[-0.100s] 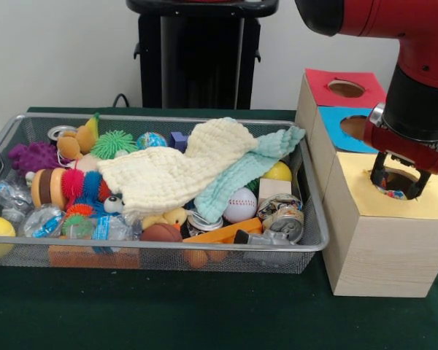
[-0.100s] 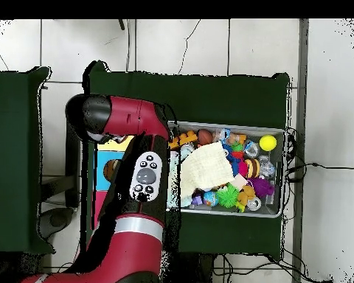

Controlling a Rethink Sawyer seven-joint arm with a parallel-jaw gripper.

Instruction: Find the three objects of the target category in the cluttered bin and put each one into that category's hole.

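Right now the gripper [image 1: 399,177] is hanging with jaws apart and empty over the yellow hole [image 1: 394,182]; something colourful is lying inside directly below it. Off beside it, the bin [image 1: 315,240] is waiting, crowded, probably holding remaining targets.

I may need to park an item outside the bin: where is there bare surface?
Free: the green tablecloth in front of the wire bin, running up to the yellow-topped box. Crowded: the bin itself, toys and cans packed wall to wall, cream cloth across the middle. The gripper sits at the yellow hole.
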